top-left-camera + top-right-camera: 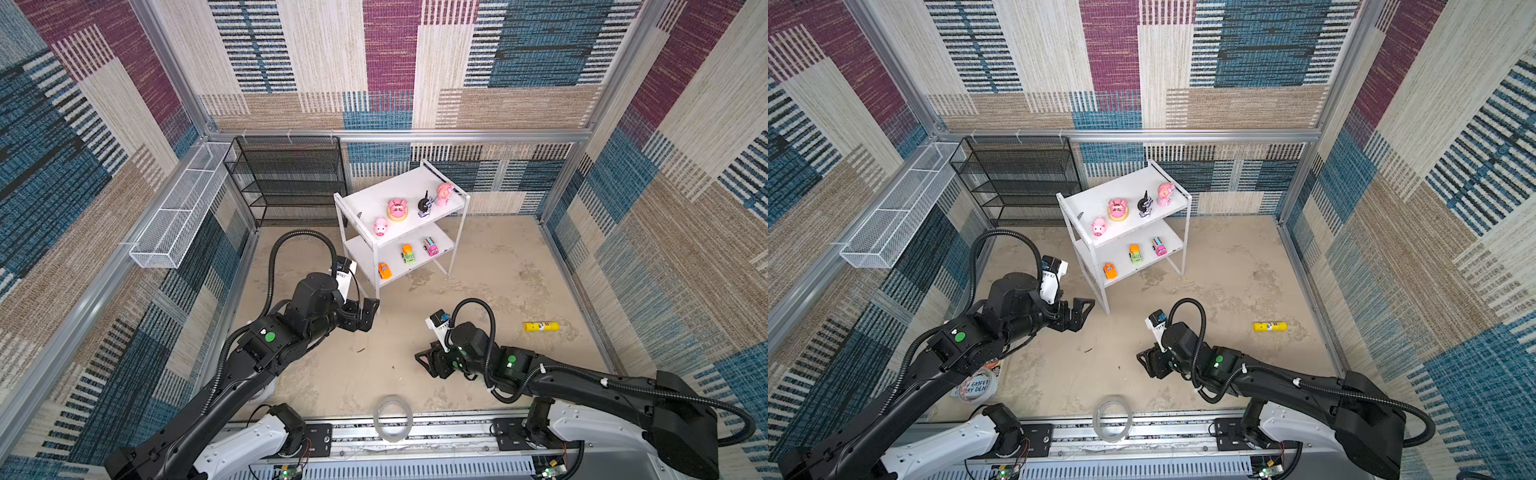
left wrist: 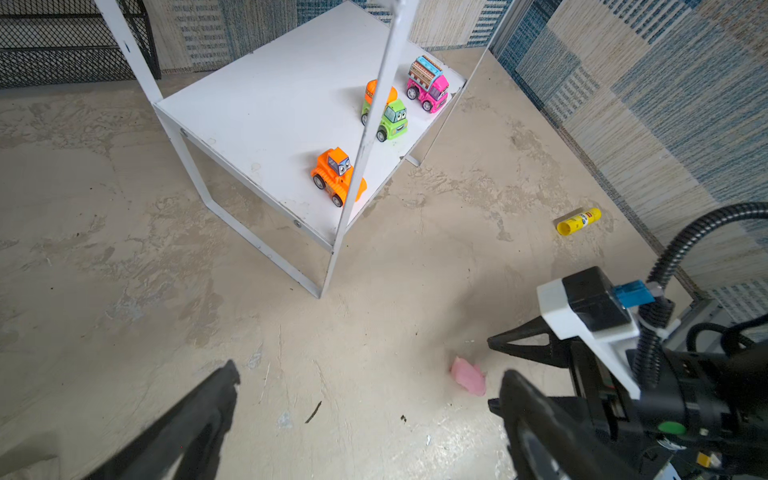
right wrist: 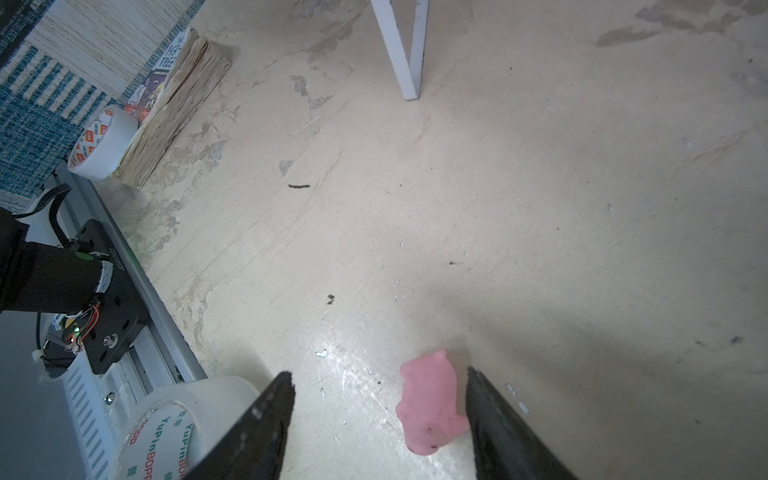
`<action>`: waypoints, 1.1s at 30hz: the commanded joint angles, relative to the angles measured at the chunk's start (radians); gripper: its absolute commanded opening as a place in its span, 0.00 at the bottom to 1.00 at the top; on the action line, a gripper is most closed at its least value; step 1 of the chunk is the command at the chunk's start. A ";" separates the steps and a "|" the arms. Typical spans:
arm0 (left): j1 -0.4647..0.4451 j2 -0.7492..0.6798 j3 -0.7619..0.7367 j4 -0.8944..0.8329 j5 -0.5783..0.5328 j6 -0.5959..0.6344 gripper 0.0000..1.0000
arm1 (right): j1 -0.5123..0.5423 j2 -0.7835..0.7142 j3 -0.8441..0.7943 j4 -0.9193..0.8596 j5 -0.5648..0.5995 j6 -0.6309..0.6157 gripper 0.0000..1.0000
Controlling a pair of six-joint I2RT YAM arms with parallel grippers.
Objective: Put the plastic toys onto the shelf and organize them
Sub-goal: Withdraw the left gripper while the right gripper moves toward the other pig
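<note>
White shelf (image 1: 370, 199) in both top views bears pink pig (image 1: 380, 227), pig on yellow base (image 1: 397, 208), black-white figure (image 1: 424, 205) and pink bear figure (image 1: 444, 194) on top. Left wrist view: left hand (image 2: 372, 374) gapes wide, empty; orange car (image 2: 332, 174), green-orange car (image 2: 392, 120) and pink car (image 2: 430, 85) stand on the lower board. Right wrist view: right hand (image 3: 379, 373), half-open, straddles a pink toy (image 3: 430, 403) lying on the desk (image 3: 540, 208); tape roll (image 3: 166, 428) reads "YuPinBOPP".
</note>
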 commanded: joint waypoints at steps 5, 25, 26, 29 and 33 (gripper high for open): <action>0.009 0.041 -0.005 0.050 0.056 0.022 0.99 | -0.006 0.067 0.008 -0.024 0.026 0.066 0.66; 0.017 0.005 -0.032 0.039 0.048 0.021 0.99 | 0.029 0.132 -0.006 0.043 -0.125 0.073 0.62; 0.017 0.001 -0.033 0.041 0.048 0.021 0.99 | 0.040 0.129 -0.003 0.048 -0.123 0.073 0.62; 0.018 -0.003 -0.034 0.043 0.046 0.022 0.99 | 0.062 0.125 0.008 0.043 -0.113 0.078 0.62; 0.018 -0.001 -0.036 0.047 0.046 0.026 0.99 | 0.072 0.113 0.015 0.038 -0.098 0.078 0.62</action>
